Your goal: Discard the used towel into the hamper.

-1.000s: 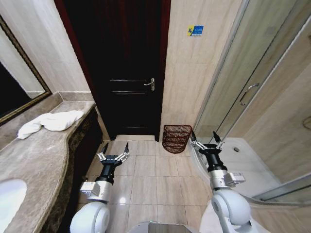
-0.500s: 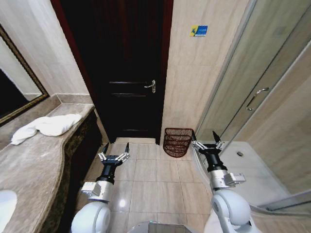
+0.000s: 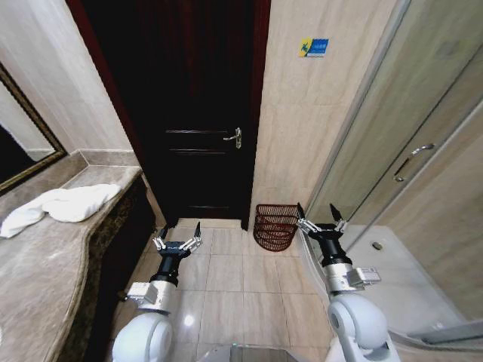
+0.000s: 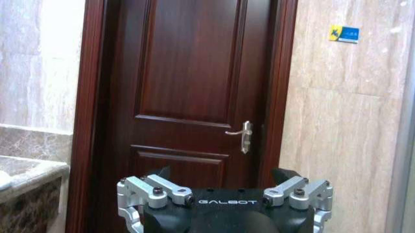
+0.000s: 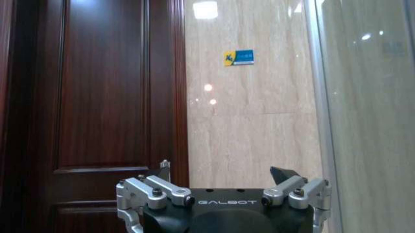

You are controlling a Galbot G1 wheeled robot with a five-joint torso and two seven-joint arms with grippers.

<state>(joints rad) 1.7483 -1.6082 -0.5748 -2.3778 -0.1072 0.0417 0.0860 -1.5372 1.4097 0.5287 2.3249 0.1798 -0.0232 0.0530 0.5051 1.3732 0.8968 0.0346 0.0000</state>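
Change: view has moved slightly forward since earlier; towel is shifted left in it, hamper slightly down.
Left end effector (image 3: 178,234): held low over floor tiles, fingers spread, nothing gripped.
Right end effector (image 3: 318,216): raised likewise, fingers spread, nothing gripped.
Towel (image 3: 60,206): lying on counter (image 3: 45,271), well left of left end effector.
Hamper (image 3: 275,226): standing on floor by wall, just left of right end effector.

Readable markings: one brand name, one wall sticker.

"GALBOT" in pale letters on the black body of the left gripper (image 4: 224,184), left wrist view; same word on the right gripper (image 5: 224,184), right wrist view. Small blue-and-yellow sticker (image 3: 313,47) on the beige tiled wall right of the dark door (image 3: 198,128); its print is too small to read.
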